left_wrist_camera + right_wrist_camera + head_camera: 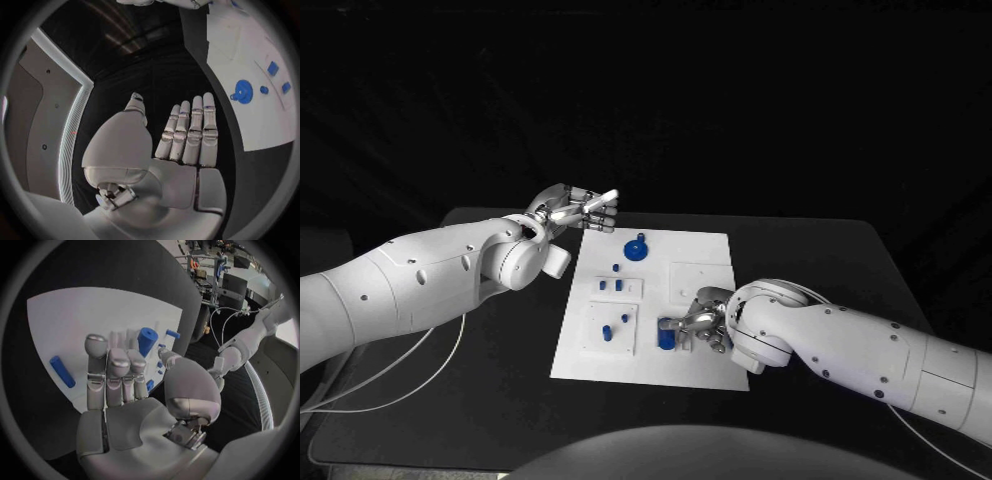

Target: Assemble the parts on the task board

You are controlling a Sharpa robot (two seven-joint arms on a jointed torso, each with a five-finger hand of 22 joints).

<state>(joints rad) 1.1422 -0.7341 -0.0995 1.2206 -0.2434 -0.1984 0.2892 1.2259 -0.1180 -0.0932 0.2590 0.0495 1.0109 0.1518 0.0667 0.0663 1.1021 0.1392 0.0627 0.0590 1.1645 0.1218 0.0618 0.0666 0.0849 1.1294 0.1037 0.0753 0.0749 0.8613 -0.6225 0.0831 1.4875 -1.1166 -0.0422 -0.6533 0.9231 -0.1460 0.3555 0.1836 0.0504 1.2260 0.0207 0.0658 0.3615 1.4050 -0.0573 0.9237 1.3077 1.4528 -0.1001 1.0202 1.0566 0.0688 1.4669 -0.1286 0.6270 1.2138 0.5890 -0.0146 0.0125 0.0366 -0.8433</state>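
Two hands observed: left hand (578, 210) flat, fingers straight and pressed together, empty, beyond the board (704, 360); right hand (700, 325) curled over a blue cylinder (666, 338), grip indeterminate

The task board (711, 250) looked like smooth matt white plastic, its parts (636, 249) glossy blue plastic. Each robot hand (187, 135) showed brushed silver metal; the counter (488, 380) was matt black.

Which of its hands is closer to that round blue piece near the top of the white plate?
The left hand. It hovers open just off the task board's far left corner, close to the round blue part. The right hand is at the board's near end, well away from it.
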